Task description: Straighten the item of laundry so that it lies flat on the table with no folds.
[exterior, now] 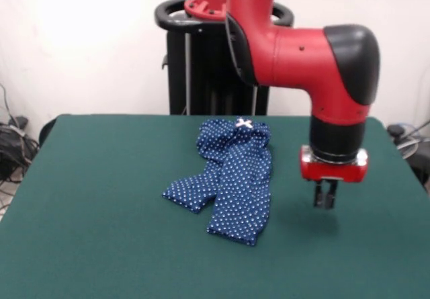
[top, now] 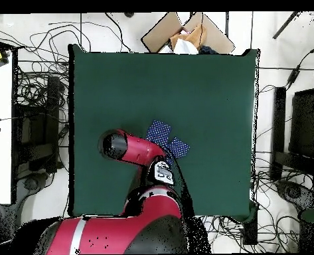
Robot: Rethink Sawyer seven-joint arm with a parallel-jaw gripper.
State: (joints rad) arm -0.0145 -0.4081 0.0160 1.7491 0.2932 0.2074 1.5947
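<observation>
The navy-blue polka-dot trousers [exterior: 232, 178] lie on the dark green table [exterior: 101, 198], waistband with the small pink-white bow [exterior: 244, 123] toward the pedestal. The legs spread toward the camera, and the left leg is bent and folded sideways. My gripper [exterior: 325, 195] hangs to the right of the trousers, above the table, its fingers close together and empty. In the overhead view the arm covers most of the trousers [top: 166, 138]; only the leg ends show, and the gripper is hidden under the arm.
The black pedestal [exterior: 201, 64] stands behind the table's far edge. An open cardboard box [top: 186, 33] sits beyond the table in the overhead view. Cables and equipment lie on the floor around the table [top: 206, 80].
</observation>
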